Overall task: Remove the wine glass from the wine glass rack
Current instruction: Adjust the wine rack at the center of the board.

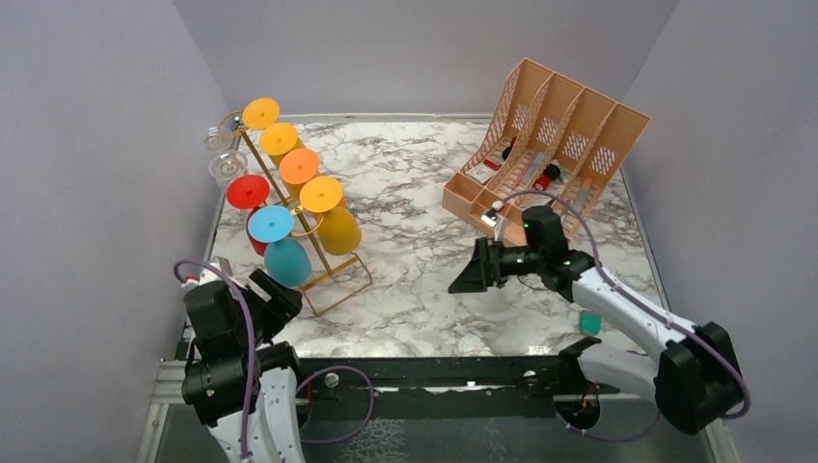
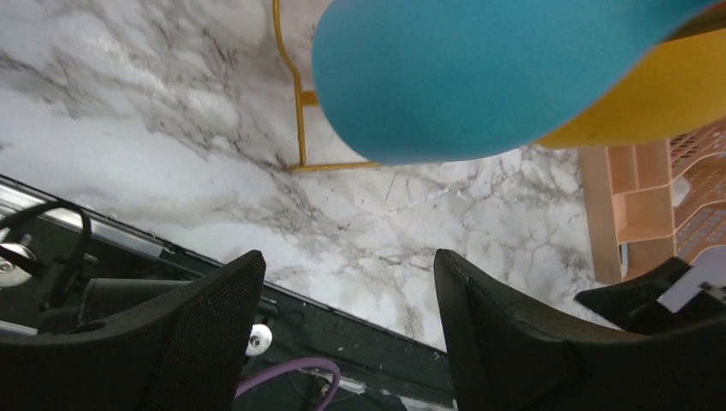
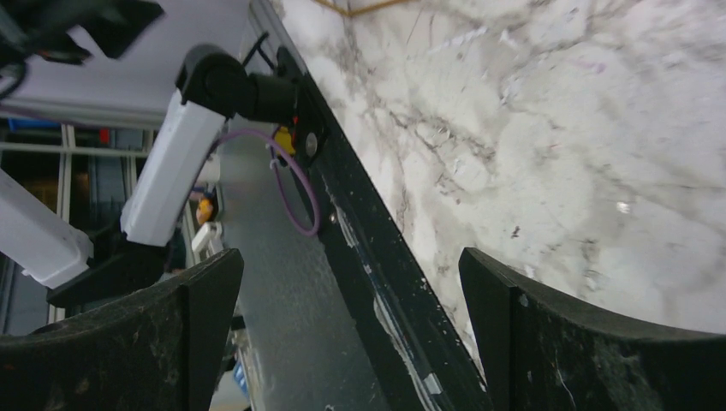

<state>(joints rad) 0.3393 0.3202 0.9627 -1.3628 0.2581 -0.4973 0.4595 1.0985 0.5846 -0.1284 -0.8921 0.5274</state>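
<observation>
Marble tabletop (image 1: 424, 251) carries everything. Peach file organizer (image 1: 555, 145) sits at the far right with a few small items in its slots; can't tell what they are.

Gold wine glass rack (image 1: 333, 280) stands on the left side and runs from the far left corner toward the near edge. Glasses hang on it base-up, bowls below the rails.

Left pincer (image 1: 275, 299): open, fairly wide, holding nothing and touching nothing. Its wrist view shows only bare tabletop and the near edge between the fingers (image 2: 214, 317). It sits at the rack's near end, well above the tabletop, close to the table's near-left edge.

Right pincer (image 1: 470, 275): fully spread, empty, no contact. It hovers over the tabletop mid-right, just in front of the organizer, pointing left and well apart from the rack.

Teal wine glass (image 1: 287, 262) hangs at the rack's near end, the glass closest to the left pincer. In the left wrist view its bowl fills the upper frame, ahead of the open jaws, outside the gap, not touching. Yellow wine glass (image 1: 338, 230) hangs just beside it. Red wine glass (image 1: 249, 193) and orange wine glass (image 1: 299, 166) hang further back, with two clear glasses (image 1: 224, 154) at the far end.
</observation>
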